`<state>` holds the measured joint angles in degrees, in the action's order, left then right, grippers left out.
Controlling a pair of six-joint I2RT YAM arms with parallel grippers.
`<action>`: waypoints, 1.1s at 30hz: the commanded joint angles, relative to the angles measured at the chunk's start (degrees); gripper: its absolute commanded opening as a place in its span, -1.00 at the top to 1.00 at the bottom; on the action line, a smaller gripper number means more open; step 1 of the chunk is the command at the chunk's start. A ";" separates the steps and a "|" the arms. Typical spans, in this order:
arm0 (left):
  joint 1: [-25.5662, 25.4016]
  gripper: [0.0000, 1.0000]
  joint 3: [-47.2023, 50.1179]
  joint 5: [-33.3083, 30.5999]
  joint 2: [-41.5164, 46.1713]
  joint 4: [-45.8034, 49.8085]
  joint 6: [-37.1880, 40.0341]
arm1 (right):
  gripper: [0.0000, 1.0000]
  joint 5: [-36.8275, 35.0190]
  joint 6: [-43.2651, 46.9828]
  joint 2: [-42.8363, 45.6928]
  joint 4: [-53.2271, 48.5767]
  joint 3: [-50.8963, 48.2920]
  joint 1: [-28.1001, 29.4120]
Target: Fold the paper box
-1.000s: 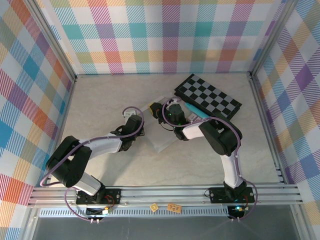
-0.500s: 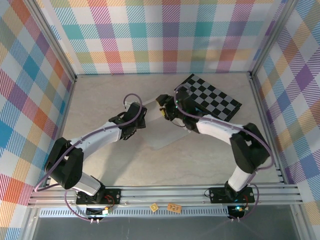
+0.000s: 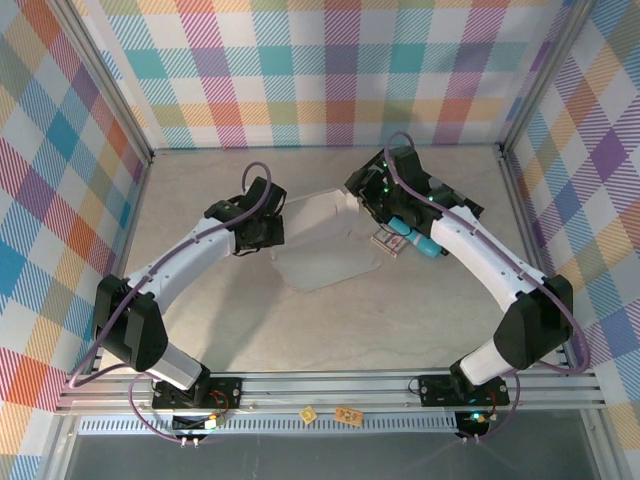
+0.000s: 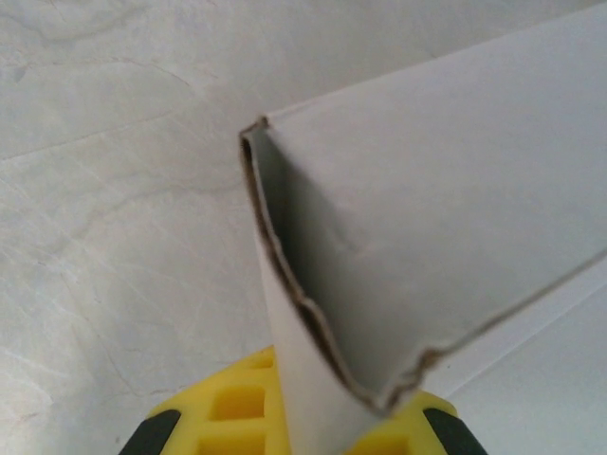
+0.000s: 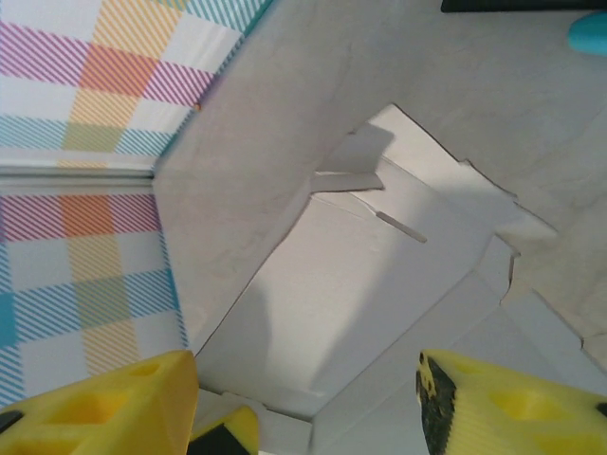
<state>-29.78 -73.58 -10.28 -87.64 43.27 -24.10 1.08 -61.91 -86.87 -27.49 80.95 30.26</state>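
- The paper box [image 3: 330, 255] lies mid-counter, well ahead of both arm bases. Its near panel rests flat on the counter [image 3: 300, 340], while the far part is tilted up off the surface, so the fold looks only partly made.
- The left claw [image 3: 275, 222] is clamped on the box's left edge. In the left wrist view its yellow fingers [image 4: 218, 422] pinch a doubled cardboard edge that curls open above them. My guess is that this grip both anchors the sheet and props that side up, so the other arm can work on the flaps without the box sliding.
- The right claw [image 3: 362, 200] sits at the far-right corner of the box with its jaws well apart and nothing held between them. Its own camera looks down between the fingers [image 5: 512, 408] onto a raised panel with a slot and loose flaps. Whether a fingertip touches the cardboard I cannot tell. It seems placed to take or press the next flap.
- A small printed packet [image 3: 388, 243] and a teal pen-like thing [image 3: 425, 244] lie just right of the box, under the right arm, and play no part in the fold.
- The checkered board [image 3: 468, 207] is furthest back, mostly covered by the right arm.
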 commanded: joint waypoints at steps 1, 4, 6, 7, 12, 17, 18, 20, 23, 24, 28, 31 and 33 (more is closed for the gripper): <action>0.42 1.00 -2.82 4.49 -0.44 6.41 4.45 | -0.26 -0.79 8.18 -2.24 -10.67 6.96 -0.53; 0.34 1.00 -4.00 6.14 -0.28 7.49 5.55 | -0.26 0.77 10.37 -5.41 -14.00 11.17 -0.47; 0.34 1.00 -4.61 6.55 -0.26 7.95 5.71 | -0.26 1.30 10.96 -7.07 -14.52 12.53 -0.41; 0.34 1.00 -4.88 6.85 -0.38 8.07 5.80 | -0.25 1.24 11.11 -7.79 -14.15 12.78 -0.46; 0.16 1.00 -5.16 7.82 0.09 7.45 6.57 | -0.27 0.30 14.42 -12.14 -14.02 15.85 -0.82; 0.06 1.00 -5.28 8.15 0.05 7.45 6.93 | -0.29 1.39 18.12 -16.90 -15.63 19.40 -1.08; -0.01 1.00 -5.32 8.14 0.13 7.36 6.87 | -0.29 2.03 18.39 -17.57 -15.91 19.64 -1.08; -0.02 1.00 -5.25 8.16 0.11 7.27 6.88 | -0.28 2.84 18.58 -18.54 -16.28 19.40 -1.15; -0.10 1.00 -5.25 8.35 0.36 7.27 6.88 | -0.28 3.45 18.04 -18.51 -15.97 17.84 -1.10; -0.10 1.00 -5.09 8.34 0.44 7.19 6.87 | -0.28 4.06 17.65 -18.38 -15.26 17.34 -1.08; -0.17 1.00 -4.81 8.47 0.44 7.01 7.00 | -0.19 7.08 15.53 -17.84 -13.21 16.74 -1.08; -0.19 1.00 -4.65 8.61 0.49 6.70 7.08 | -0.04 8.94 13.28 -17.46 -11.83 16.29 -1.08; -0.19 1.00 -4.69 8.61 0.53 6.52 7.07 | 0.07 9.37 11.94 -17.41 -11.76 16.19 -1.10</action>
<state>-29.82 -77.21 -2.55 -87.74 49.43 -18.13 7.62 -47.72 -105.30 -40.66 97.95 29.56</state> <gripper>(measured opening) 0.059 0.483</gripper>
